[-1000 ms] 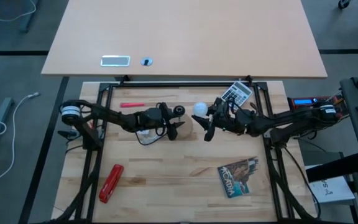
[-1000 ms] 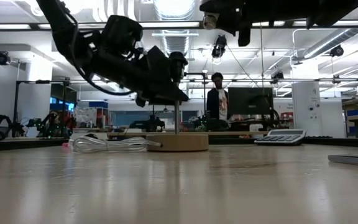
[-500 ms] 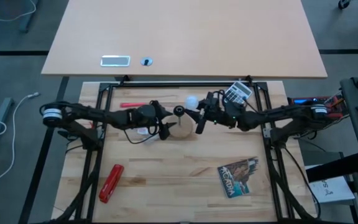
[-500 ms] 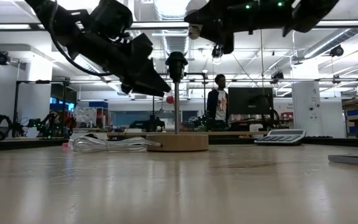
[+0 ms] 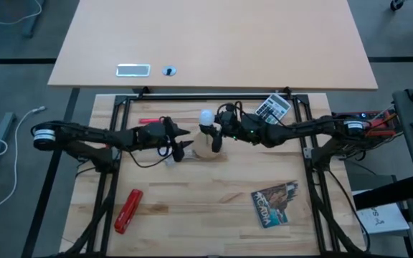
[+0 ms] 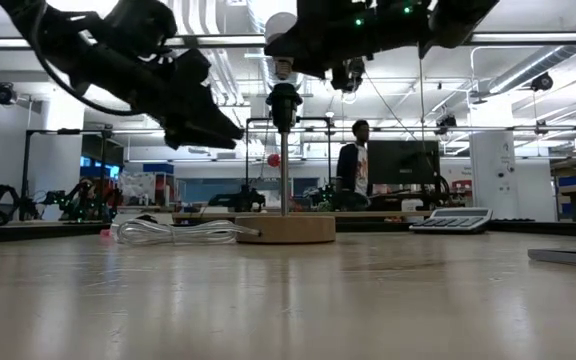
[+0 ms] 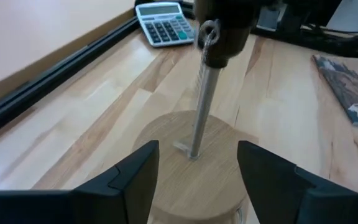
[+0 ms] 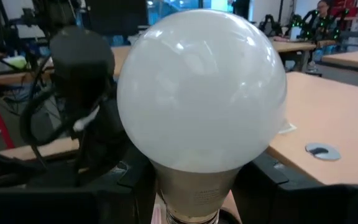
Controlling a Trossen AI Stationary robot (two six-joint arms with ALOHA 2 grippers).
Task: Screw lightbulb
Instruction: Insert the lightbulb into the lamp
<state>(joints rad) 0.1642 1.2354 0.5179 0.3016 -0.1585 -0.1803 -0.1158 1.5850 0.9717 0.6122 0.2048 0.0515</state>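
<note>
The only writing I can half make out is on the dark paperback book lying flat toward the right front of the table: pale capitals across its cover, too small to read for certain. The grey calculator at the far right edge shows rows of keys, but no legible brand.

The surface is a pale wooden butcher-block table with black rails around it, and a second, smooth tan tabletop stands behind it. A red stapler-like tool lies at the left front, and a thin red pen near the far left rail. Beyond the table is a bright workshop with ceiling lights, monitors and benches, where a person stands well back.

The small white round-headed lightbulb is held in the right gripper, whose fingers are clamped on its base; it hangs just above the black upright socket on the round wooden disc. The left gripper hovers just beside the disc with its jaws spread wide and nothing between them but the disc's edge ahead. A see-through coiled cord lies beside the disc.
</note>
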